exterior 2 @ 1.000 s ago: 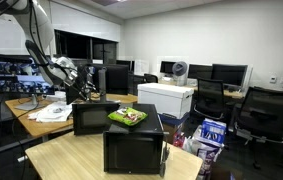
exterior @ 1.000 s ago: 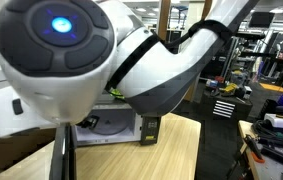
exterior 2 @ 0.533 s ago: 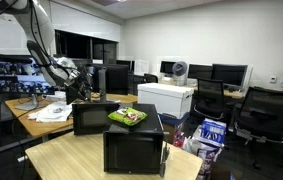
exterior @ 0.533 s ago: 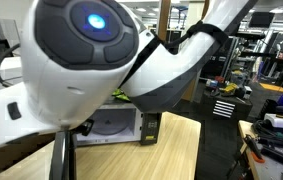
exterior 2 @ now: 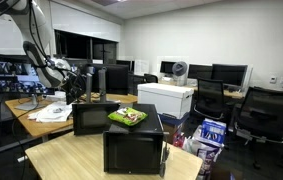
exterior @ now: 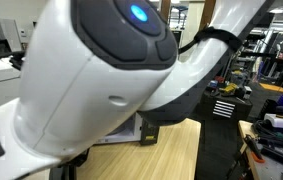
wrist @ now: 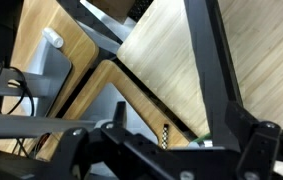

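In an exterior view my gripper (exterior 2: 81, 88) hangs over the far left desk, behind a black microwave (exterior 2: 133, 148) whose door (exterior 2: 89, 119) stands open. A green snack bag lies on top of the microwave. In the wrist view my gripper (wrist: 146, 30) looks down on light wooden desk tops (wrist: 176, 60). Its two black fingers (wrist: 213, 60) stand wide apart with nothing between them. In an exterior view the arm's white body (exterior: 101, 90) fills most of the picture, and only a corner of the microwave (exterior: 149, 128) shows.
A white box (exterior 2: 166, 98) stands behind the microwave, with monitors and office chairs (exterior 2: 266, 115) around. Papers (exterior 2: 53, 112) lie on the left desk. A wooden table top (exterior: 171, 150) shows in front. A white object (wrist: 51, 38) and cables (wrist: 21, 85) lie below the gripper.
The arm's white link has swung across the near exterior camera and now covers more of that view. The gripper has shifted a fair way over the left desk.
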